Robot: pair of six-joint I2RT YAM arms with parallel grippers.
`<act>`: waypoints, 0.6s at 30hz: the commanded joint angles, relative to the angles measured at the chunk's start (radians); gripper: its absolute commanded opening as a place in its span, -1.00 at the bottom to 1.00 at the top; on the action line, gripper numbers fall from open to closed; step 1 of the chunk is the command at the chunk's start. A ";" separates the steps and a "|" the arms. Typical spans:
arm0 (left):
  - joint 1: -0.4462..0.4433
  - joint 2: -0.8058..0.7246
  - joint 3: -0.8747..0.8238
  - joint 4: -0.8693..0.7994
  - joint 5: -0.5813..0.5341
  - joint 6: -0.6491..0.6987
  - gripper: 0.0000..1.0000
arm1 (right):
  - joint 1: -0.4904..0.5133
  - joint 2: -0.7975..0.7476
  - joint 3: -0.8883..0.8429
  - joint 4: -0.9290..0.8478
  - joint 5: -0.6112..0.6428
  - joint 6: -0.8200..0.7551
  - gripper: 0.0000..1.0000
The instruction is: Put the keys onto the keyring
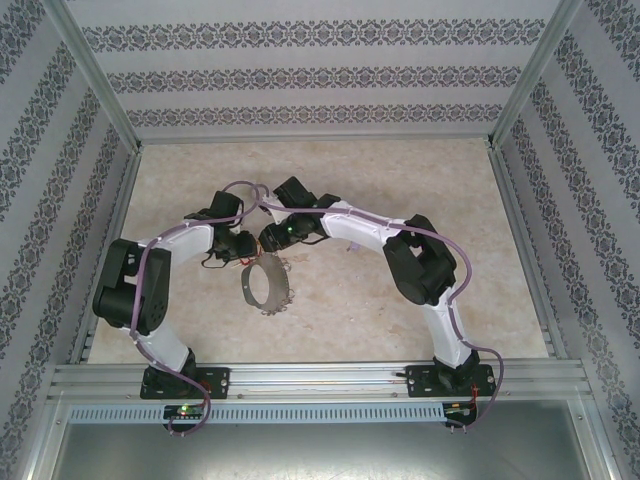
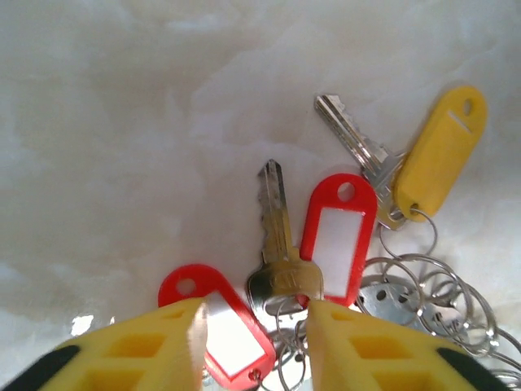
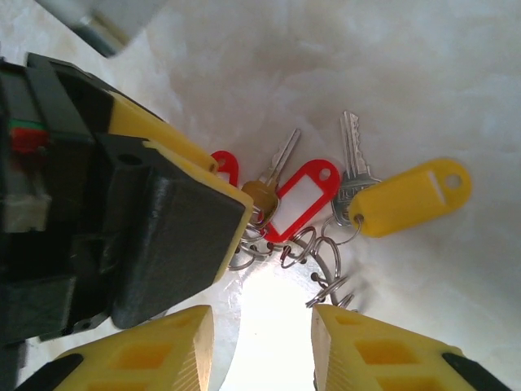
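The keyring (image 1: 264, 286) is a wide grey hoop on the marble table, fringed with small split rings. Both grippers meet at its far rim. My left gripper (image 2: 254, 314) straddles a red tag (image 2: 232, 338) and small split rings (image 2: 289, 342), jaws part way apart; its right fingertip (image 2: 319, 316) touches the head of a brass key (image 2: 281, 244). I cannot tell whether it clamps anything. A second red tag (image 2: 338, 232) and a silver key (image 2: 358, 147) with a yellow tag (image 2: 441, 151) lie beside it. My right gripper (image 3: 260, 318) is open astride the keyring's shiny perforated band (image 3: 269, 309).
The left gripper's black and yellow finger (image 3: 175, 224) crowds the left side of the right wrist view, close to the brass key (image 3: 262, 195). Patterned walls and aluminium rails (image 1: 300, 378) enclose the table. Bare marble (image 1: 400, 170) lies beyond the hoop.
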 commanded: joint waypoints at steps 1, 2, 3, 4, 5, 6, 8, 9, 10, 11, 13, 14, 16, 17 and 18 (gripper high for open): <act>-0.019 -0.067 0.013 -0.082 -0.054 0.043 -0.13 | -0.010 -0.053 -0.024 0.014 0.020 0.021 -0.27; -0.030 -0.080 0.025 -0.101 -0.076 0.058 -0.09 | -0.016 -0.065 -0.038 0.022 0.020 0.025 -0.26; -0.040 -0.088 0.037 -0.118 -0.090 0.072 -0.07 | -0.023 -0.078 -0.053 0.031 0.019 0.030 -0.20; -0.050 -0.092 0.046 -0.128 -0.091 0.082 -0.08 | -0.029 -0.088 -0.066 0.039 0.018 0.032 -0.13; -0.061 -0.093 0.057 -0.137 -0.086 0.090 -0.08 | -0.036 -0.101 -0.082 0.048 0.018 0.036 -0.06; -0.073 -0.092 0.064 -0.141 -0.080 0.098 -0.08 | -0.044 -0.115 -0.099 0.055 0.020 0.039 -0.02; -0.094 -0.080 0.078 -0.146 -0.072 0.106 -0.08 | -0.057 -0.141 -0.132 0.068 0.026 0.040 0.05; -0.101 -0.070 0.085 -0.145 -0.067 0.108 -0.08 | -0.065 -0.154 -0.148 0.074 0.029 0.041 0.08; -0.105 -0.061 0.088 -0.142 -0.062 0.108 -0.09 | -0.073 -0.169 -0.166 0.077 0.030 0.041 0.12; -0.109 -0.050 0.092 -0.134 -0.056 0.110 -0.09 | -0.082 -0.183 -0.186 0.082 0.033 0.042 0.15; -0.118 -0.032 0.103 -0.128 -0.054 0.112 -0.13 | -0.099 -0.210 -0.222 0.092 0.040 0.044 0.19; -0.123 -0.020 0.110 -0.126 -0.055 0.114 -0.15 | -0.106 -0.223 -0.238 0.096 0.042 0.045 0.20; -0.130 -0.001 0.122 -0.121 -0.055 0.118 -0.21 | -0.118 -0.243 -0.267 0.104 0.047 0.045 0.21; -0.135 0.010 0.130 -0.118 -0.055 0.120 -0.24 | -0.123 -0.252 -0.280 0.106 0.048 0.044 0.21; -0.140 0.019 0.138 -0.119 -0.058 0.122 -0.29 | -0.129 -0.257 -0.291 0.109 0.049 0.044 0.22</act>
